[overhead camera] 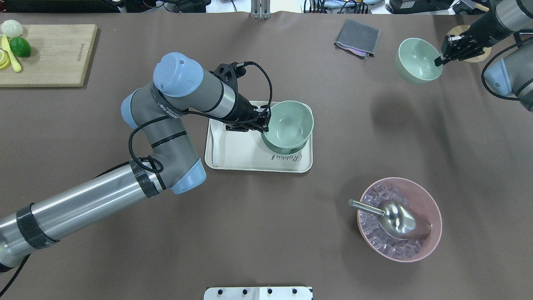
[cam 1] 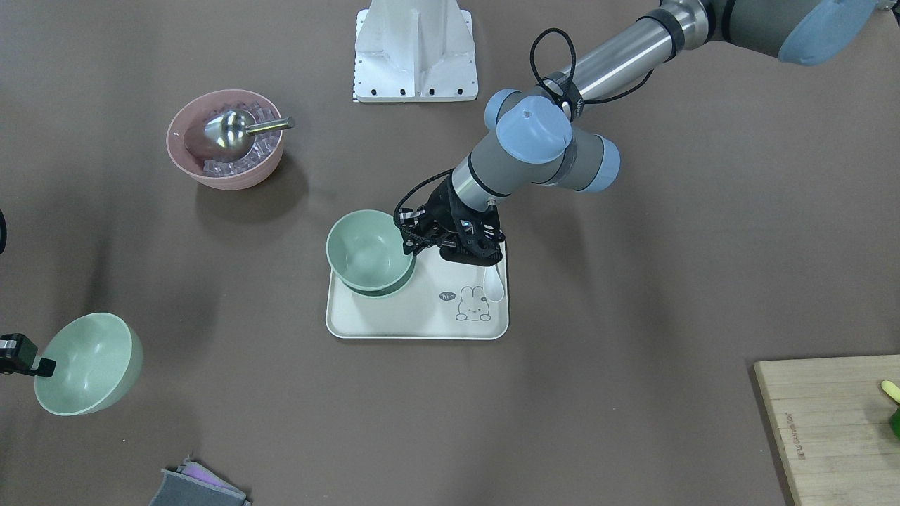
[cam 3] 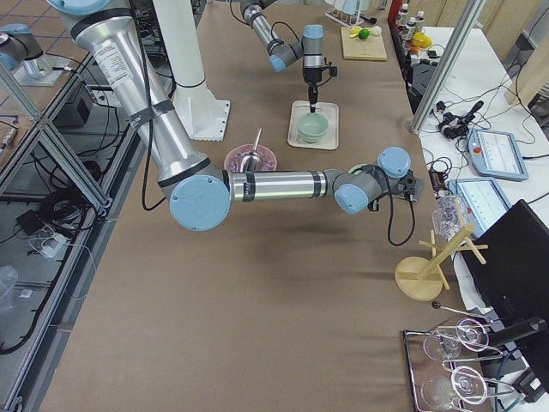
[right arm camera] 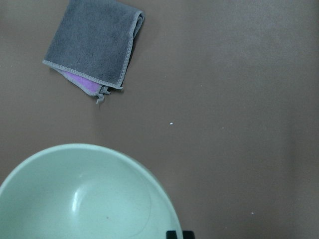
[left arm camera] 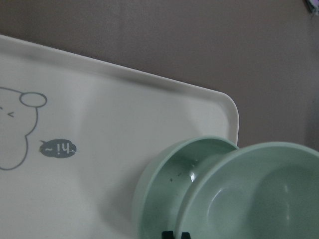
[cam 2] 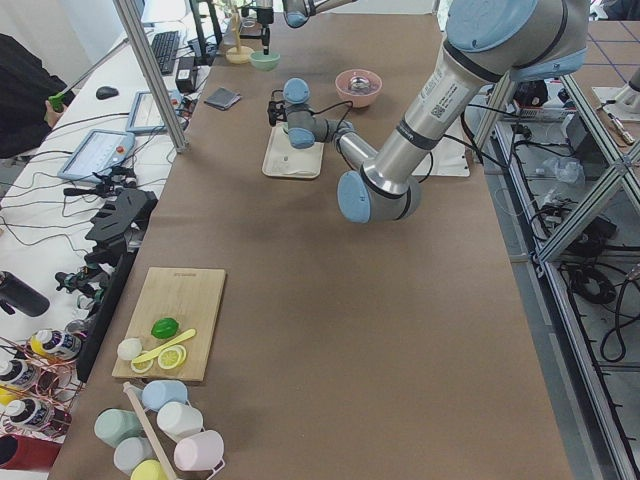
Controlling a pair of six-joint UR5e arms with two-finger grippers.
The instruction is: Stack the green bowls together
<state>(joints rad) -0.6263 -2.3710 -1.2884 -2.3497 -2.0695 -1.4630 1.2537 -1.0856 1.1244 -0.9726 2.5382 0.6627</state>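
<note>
Three pale green bowls show. One green bowl (overhead camera: 287,148) stands on the cream tray (overhead camera: 250,160); it also shows in the left wrist view (left arm camera: 159,199). My left gripper (overhead camera: 261,121) is starting to open at the rim of a second green bowl (overhead camera: 289,121), which is just over the first, a little off-centre (left arm camera: 259,194). My right gripper (overhead camera: 439,60) is shut on the rim of the third green bowl (overhead camera: 418,60), held tilted above the table at the far right, seen also in the front view (cam 1: 88,362) and the right wrist view (right arm camera: 84,199).
A pink bowl (overhead camera: 433,208) of ice cubes with a metal scoop (overhead camera: 395,216) stands at the near right. A grey cloth (overhead camera: 357,37) lies far right of centre. A white spoon (overhead camera: 215,143) lies on the tray. A cutting board (overhead camera: 50,58) with fruit is at the far left.
</note>
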